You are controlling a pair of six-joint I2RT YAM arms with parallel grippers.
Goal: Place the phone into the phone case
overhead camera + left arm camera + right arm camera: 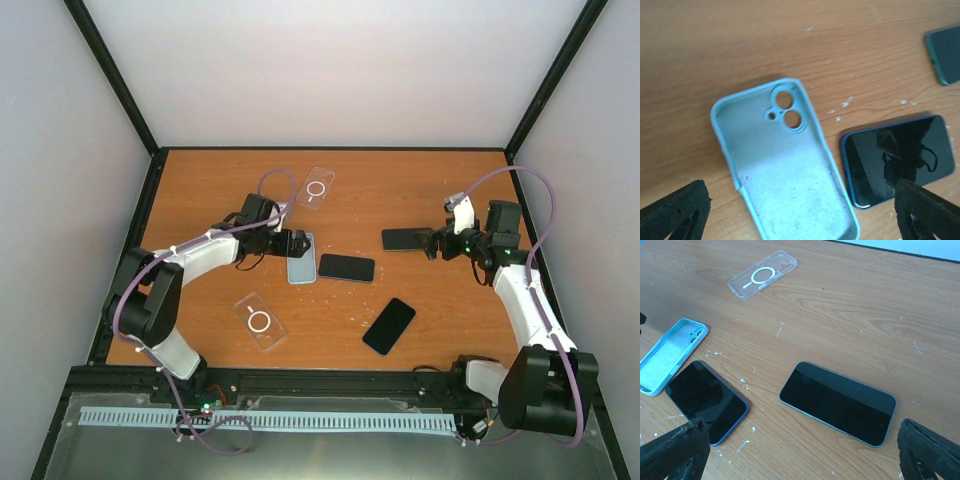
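Left pincer (800, 215): jaws wide apart above pale-blue silicone case (785, 170)
Right pincer (800, 450): jaws wide apart
Overhead only: black rectangular phone (389, 326), four o'clock of case

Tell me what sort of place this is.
Probably a robot test cell in a lab, not a home: plain white panels in a black frame box in a wooden table, with the left arm and the right arm bolted at its near edge.
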